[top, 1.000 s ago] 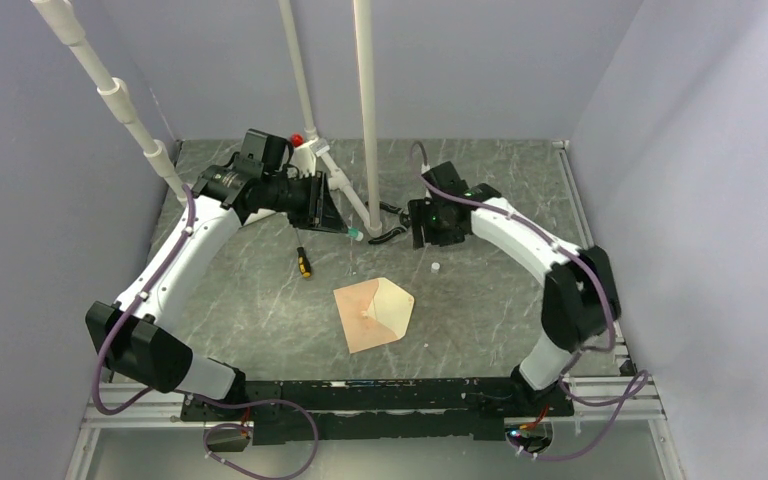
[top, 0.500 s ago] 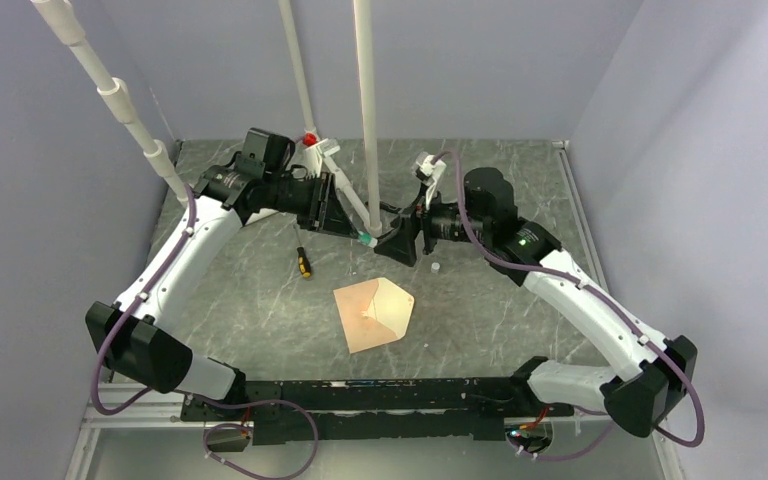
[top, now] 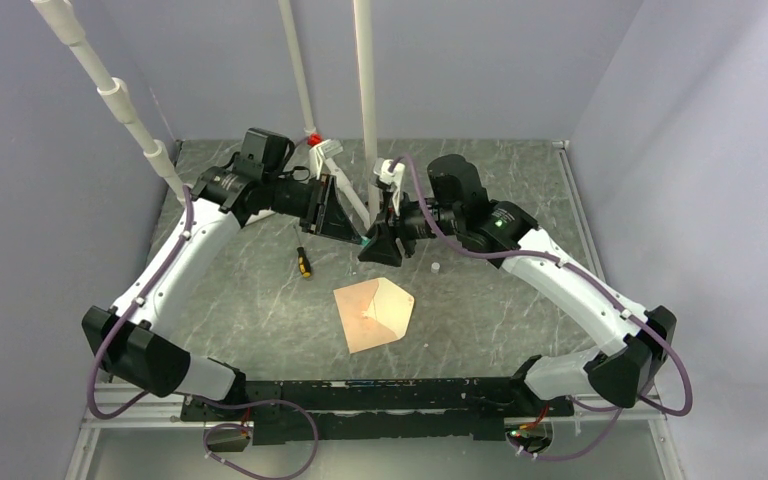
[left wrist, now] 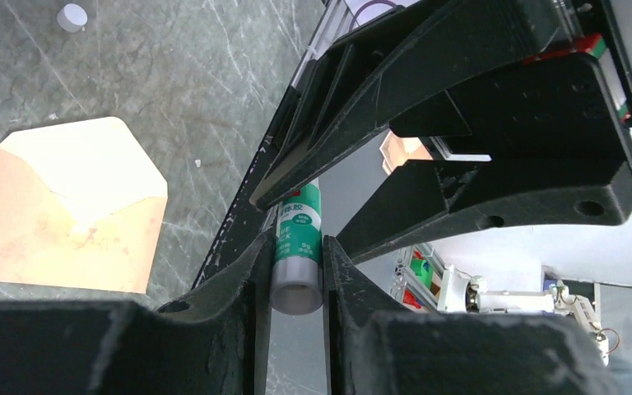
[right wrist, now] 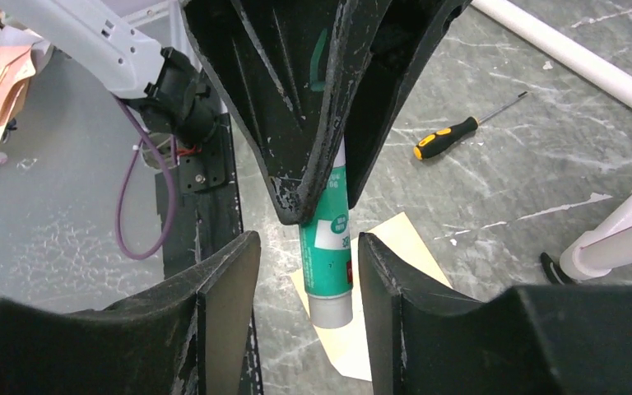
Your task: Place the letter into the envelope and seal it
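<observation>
While both arms meet above the middle of the table (top: pixel 540 180), a screwdriver (top: pixel 303 263) lies at left, on the surface.

Left gripper (left wrist: pixel 296 267): clamped on a green-and-white glue stick (left wrist: pixel 298 234), fingers pressed to both sides of the tube.

Right gripper (right wrist: pixel 306 271): jaws parted, straddling the tube's other end and holding nothing. One side shows a clear gap; the other finger is very near.

Envelope (top: pixel 373 315): flat on the table below the two grippers, toward the bases, apart from both. Flap open to the right, pale inside up.

Small white cap (top: pixel 435 267) lies at right.

Matt paper envelope (top: pixel 373 314), glossy plas. glue stick (right wrist: pixel 329 247)
</observation>
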`<state>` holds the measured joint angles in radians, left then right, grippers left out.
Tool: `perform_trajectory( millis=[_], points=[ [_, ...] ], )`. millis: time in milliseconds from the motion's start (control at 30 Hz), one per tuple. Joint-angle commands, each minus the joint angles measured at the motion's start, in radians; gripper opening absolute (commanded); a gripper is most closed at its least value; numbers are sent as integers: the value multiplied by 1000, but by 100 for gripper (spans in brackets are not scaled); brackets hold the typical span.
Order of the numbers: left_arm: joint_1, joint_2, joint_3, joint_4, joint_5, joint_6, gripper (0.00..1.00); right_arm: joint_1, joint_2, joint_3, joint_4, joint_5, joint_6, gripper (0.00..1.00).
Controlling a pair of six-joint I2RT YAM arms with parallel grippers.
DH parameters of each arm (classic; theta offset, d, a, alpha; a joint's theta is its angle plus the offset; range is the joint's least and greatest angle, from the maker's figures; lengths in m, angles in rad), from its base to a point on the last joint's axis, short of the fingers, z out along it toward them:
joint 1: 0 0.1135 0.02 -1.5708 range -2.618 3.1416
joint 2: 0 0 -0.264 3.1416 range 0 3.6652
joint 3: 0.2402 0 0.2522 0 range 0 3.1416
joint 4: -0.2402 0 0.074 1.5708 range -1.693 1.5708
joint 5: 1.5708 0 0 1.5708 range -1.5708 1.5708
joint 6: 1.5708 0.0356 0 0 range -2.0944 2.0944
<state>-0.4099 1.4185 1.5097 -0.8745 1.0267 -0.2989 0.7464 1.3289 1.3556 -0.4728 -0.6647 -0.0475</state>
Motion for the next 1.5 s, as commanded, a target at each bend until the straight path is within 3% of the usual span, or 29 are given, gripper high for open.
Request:
perform_trajectory(
  millis=[0,167,300,333,433,533,667,800,900,1033,1233,1467],
  points=[
    [-4,-55,31,45,43,23,3,5,5,65,-63,-29,-60,50],
    [-4,-57,35,55,62,25,3,6,15,84,-99,-15,-72,36],
    [-4,-60,46,57,60,27,4,7,35,110,-113,7,-45,8],
    [-4,-63,52,58,45,23,9,7,40,118,-112,20,-31,1],
    [-4,-77,69,93,-14,-7,34,7,27,100,-43,56,31,0],
    [-4,-109,41,210,-74,-84,57,6,-30,10,137,106,161,0],
    [-4,-197,-119,542,-253,-313,72,6,-95,-118,450,171,369,0],
    [-4,-303,-286,836,-391,-448,73,7,-142,-198,651,251,511,0],
    [-4,-333,-318,924,-416,-454,74,6,-144,-216,733,263,572,0],
    [-6,-300,-316,982,-350,-488,73,7,-119,-203,784,210,626,0],
    [-12,-294,-336,1103,-294,-533,45,7,-107,-233,918,152,699,0],
    [-29,-277,-342,1166,-220,-568,34,7,-96,-236,956,140,728,0]
  ],
)
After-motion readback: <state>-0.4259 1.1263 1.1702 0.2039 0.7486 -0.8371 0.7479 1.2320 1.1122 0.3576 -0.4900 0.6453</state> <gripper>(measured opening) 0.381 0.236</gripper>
